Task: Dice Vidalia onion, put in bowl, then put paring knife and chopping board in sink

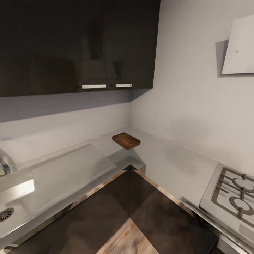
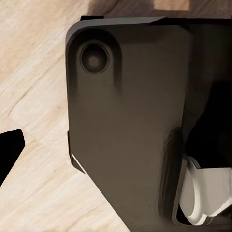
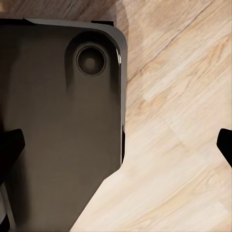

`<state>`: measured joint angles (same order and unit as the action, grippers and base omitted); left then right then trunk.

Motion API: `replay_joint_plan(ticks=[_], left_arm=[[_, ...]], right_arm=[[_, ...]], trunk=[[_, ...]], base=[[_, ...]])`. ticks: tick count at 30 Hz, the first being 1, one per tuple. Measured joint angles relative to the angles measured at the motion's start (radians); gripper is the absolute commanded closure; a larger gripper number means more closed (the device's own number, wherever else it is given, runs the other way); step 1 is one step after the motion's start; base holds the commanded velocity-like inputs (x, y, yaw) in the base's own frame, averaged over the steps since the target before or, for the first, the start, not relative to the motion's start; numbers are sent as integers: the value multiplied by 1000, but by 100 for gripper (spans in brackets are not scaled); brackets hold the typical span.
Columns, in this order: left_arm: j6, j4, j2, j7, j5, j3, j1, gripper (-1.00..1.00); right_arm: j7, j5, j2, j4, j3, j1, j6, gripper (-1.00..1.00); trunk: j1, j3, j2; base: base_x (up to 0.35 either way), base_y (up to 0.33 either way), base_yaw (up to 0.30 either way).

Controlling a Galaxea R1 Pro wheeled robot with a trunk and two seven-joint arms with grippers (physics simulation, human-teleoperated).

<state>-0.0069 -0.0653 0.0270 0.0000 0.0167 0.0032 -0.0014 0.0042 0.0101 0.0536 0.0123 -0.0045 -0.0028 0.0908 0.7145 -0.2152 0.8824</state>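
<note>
A: What room and surfaces are presented?

B: A kitchen corner is seen in the head view. A glossy grey table (image 1: 165,165) is run along 2 walls and met in the corner. Dark wall cabinets (image 1: 77,46) with 2 pale handles are mounted above the left run. A white extractor hood (image 1: 240,46) is fixed on the right wall, and a gas hob (image 1: 233,197) is set into the right run below it. The floor (image 1: 130,225) is laid in wood-grain.

A: Where are the task items located?

B: The chopping board (image 1: 126,140) is laid flat on the table close to the inner corner. The sink (image 1: 10,208) is recessed at the far left edge, where part of its steel basin and a round drain are shown. A smooth draining surface (image 1: 70,169) is placed between the sink and the board.

A: What is reported for the jaws?

B: In the left wrist view, 1 dark fingertip (image 2: 9,150) is visible over a pale wooden floor (image 2: 34,96), beside the robot's dark base (image 2: 125,125). In the right wrist view, 2 dark fingertips (image 3: 9,147) are seen at opposite edges, well apart, so the right jaws are spread with nothing held. The state of the left jaws cannot be told.
</note>
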Motion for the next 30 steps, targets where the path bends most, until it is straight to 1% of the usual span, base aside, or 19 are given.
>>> replay_joint_plan(ticks=[7,11,22,30], left_arm=[[0,0,2,0,0,0,0,-100],[2,1,-9,1,1,1,0,-100],[3,2,-8,0,1,0,0,-100],[3,2,-8,0,1,0,0,-100]], right_arm=[[-1,0,0,3,-2,0,0,-100],[-1,-1,0,3,-3,0,0,-100],[-1,0,0,3,-1,0,0,-100],[-1,0,0,3,0,0,0,-100]], trunk=[[-27,22,-49],[-42,35,-77],[-85,69,-154],[-115,94,-210]], base=[[6,0,0],[24,0,0],[262,0,0],[45,0,0]])
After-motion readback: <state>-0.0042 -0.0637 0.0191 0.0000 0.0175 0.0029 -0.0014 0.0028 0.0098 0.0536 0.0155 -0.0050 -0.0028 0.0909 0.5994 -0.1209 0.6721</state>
